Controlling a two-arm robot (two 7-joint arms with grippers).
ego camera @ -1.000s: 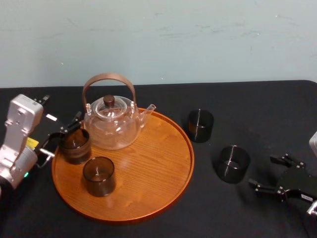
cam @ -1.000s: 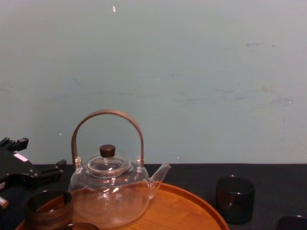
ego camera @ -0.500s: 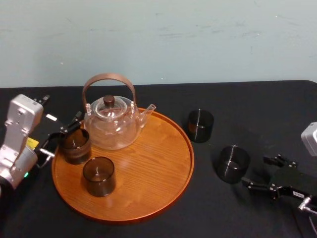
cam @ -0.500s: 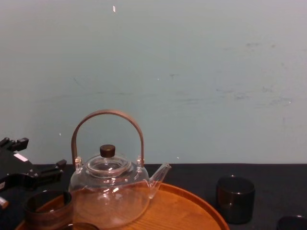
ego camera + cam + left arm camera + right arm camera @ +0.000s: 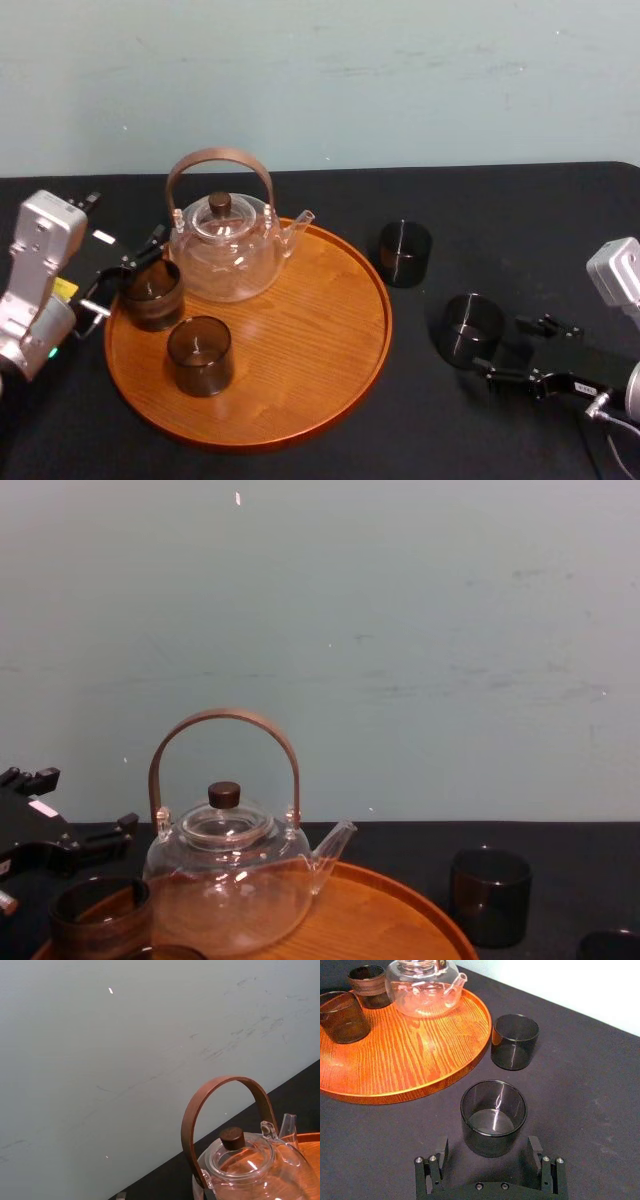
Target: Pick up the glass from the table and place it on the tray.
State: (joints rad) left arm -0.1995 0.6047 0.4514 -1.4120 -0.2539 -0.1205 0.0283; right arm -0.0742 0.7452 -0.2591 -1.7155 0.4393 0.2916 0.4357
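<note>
Two dark smoky glasses stand on the black table [image 5: 520,220] to the right of the round wooden tray [image 5: 330,340]. The nearer glass [image 5: 470,330] [image 5: 493,1117] sits just in front of my right gripper [image 5: 500,345] [image 5: 488,1142]. That gripper is open, and its fingertips [image 5: 442,1145] flank the glass's base with a gap on each side. The farther glass [image 5: 405,253] [image 5: 514,1041] [image 5: 490,895] stands free near the tray's rim. My left gripper [image 5: 120,280] [image 5: 70,845] is open at the tray's left edge, beside a glass [image 5: 152,293] that rests on the tray.
A clear glass teapot [image 5: 222,245] [image 5: 240,1160] [image 5: 225,880] with an arched brown handle stands at the back left of the tray. Another dark glass [image 5: 200,355] [image 5: 339,1016] is at the tray's front left. The tray's right half is bare wood.
My right gripper has slid left across the table until its open fingers flank the nearer glass. The left arm and all the glasses have stayed put.
</note>
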